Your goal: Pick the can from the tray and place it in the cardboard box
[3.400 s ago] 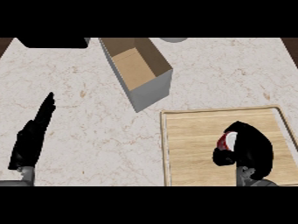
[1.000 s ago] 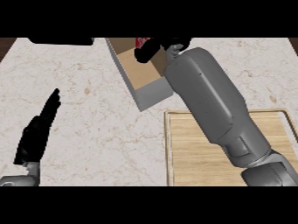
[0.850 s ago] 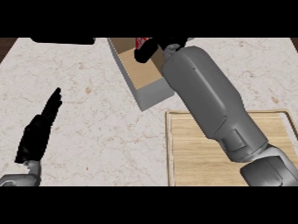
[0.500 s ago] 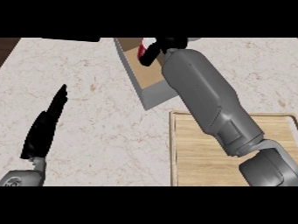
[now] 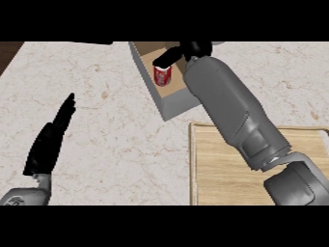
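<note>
Two hands show. Over on the left, the left hand rests open above the marble counter, fingers straight, holding nothing, just as it did before. In the middle stands the cardboard box, and the red can is now down inside it, close to its left wall. A moment ago the can was higher up, pinched in the right hand. Now that hand hangs over the far end of the box with its fingers let out, and the can sits just under them, on its own, I think. On the right, the wooden tray has no can on it. So the job looks nearly done, and the arm only needs to pull back.
</note>
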Available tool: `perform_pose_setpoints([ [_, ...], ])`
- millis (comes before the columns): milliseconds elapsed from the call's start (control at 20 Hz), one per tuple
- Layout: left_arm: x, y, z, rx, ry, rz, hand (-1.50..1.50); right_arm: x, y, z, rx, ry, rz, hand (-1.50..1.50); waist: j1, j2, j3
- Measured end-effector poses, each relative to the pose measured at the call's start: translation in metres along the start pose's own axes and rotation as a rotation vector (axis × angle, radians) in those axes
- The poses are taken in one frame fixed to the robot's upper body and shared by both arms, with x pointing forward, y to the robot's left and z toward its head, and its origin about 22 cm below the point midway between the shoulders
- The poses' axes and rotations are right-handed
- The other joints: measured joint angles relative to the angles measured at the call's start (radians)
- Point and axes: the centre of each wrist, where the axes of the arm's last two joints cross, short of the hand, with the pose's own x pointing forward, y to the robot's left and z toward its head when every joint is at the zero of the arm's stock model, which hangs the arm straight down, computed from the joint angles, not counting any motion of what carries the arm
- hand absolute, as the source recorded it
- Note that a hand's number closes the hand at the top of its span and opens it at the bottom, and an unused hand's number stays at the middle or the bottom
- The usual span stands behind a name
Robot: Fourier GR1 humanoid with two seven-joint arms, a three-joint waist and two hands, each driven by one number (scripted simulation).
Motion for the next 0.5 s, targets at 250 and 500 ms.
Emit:
perform_pose_setpoints([
  [250,0.001,0.001,0.0,0.012,0.001,0.0,0.0,0.001,-0.01,-0.004,-0.144,-0.004,-0.203,-1.5,-0.015,-0.002,0.001],
  [500,-0.005,0.009,0.004,0.026,0.018,0.003,0.0,-0.007,-0.03,-0.012,-0.241,-0.009,-0.401,-1.5,-0.035,-0.008,0.001],
])
